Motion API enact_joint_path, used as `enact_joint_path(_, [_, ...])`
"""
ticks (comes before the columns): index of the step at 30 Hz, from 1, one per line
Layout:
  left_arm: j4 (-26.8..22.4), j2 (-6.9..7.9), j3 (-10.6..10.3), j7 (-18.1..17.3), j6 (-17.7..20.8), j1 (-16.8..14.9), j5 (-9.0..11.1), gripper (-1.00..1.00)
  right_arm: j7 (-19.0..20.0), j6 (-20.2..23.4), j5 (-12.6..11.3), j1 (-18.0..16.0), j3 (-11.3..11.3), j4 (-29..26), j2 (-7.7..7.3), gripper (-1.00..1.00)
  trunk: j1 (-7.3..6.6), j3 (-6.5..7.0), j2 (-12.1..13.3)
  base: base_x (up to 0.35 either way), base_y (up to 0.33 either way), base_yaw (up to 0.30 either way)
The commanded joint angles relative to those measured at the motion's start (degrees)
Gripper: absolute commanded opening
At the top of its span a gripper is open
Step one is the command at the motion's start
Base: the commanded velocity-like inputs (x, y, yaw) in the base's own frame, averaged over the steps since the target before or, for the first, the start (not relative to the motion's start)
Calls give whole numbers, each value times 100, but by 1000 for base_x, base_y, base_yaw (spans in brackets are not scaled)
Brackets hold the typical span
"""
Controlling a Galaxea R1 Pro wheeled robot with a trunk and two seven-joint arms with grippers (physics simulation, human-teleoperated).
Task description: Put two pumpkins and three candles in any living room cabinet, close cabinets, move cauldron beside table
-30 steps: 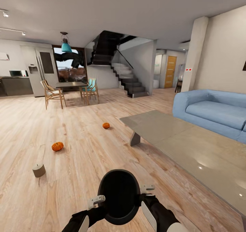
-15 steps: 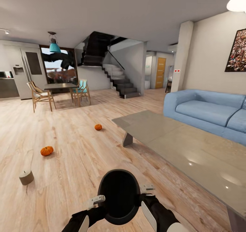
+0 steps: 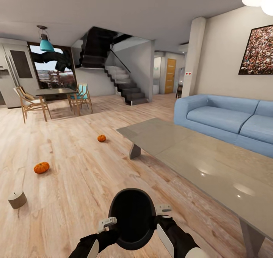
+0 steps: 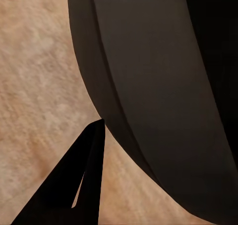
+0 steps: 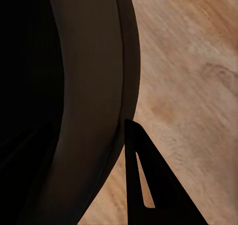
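Grey-topped table (image 3: 197, 155): the long, low table runs along the right of the living room, in front of the blue sofa (image 3: 227, 119); nothing stands on its top.
Plank floor (image 3: 83, 174): light wood, carrying every loose item still to be stowed.
Cauldron (image 3: 132, 218): the black pot is carried low in front of the robot between both arms, just beside the table's near end; by the look of it, the placing step is close but not done, as the pot is not yet set down.
Left end effector (image 3: 107, 223): pressed against the cauldron's left flank; one dark finger (image 4: 74, 185) touches the rim in the left wrist view, but whether the jaws are spread or pinching cannot be told.
Right end effector (image 3: 163, 209): against the pot's right flank, a finger (image 5: 148, 185) beside the rim; its jaw state cannot be told either.
Pumpkins: both lie on the floor, one (image 3: 41, 167) nearer, one (image 3: 101, 138) farther, well apart; neither is stowed.
Candle (image 3: 17, 199): one squat stub on the floor at left, unstowed.
Hidden: the cauldron's belly and underside, and whether it clears the floor, are hard to judge; two further candles remain to be found.
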Motion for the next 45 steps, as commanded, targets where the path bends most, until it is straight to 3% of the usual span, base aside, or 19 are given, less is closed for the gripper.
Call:
enact_joint_path(1, [3,9,34,4,6,-2,232,-100,260,-68,-45,-6,15,-19,0,-100,1,-21,-3,0,0,-6])
enact_joint_path(4, [3,9,34,4,6,-2,232,-100,260,-68,-45,-6,15,-19,0,-100,9,-85,-7,0,0,-27])
enact_joint_path(22, [3,1,34,4,6,-2,232,-100,260,-68,-45,-6,15,-19,0,-100,9,3,-7,0,0,-204])
enact_joint_path(36, [3,7,34,4,6,-2,232,-100,260,-68,-45,-6,15,-19,0,-100,45,-261,-25,0,0,-123])
enact_joint_path(45, [3,9,34,4,6,-2,232,-100,260,-68,-45,-6,15,-19,0,-100,45,-208,-25,0,0,-187])
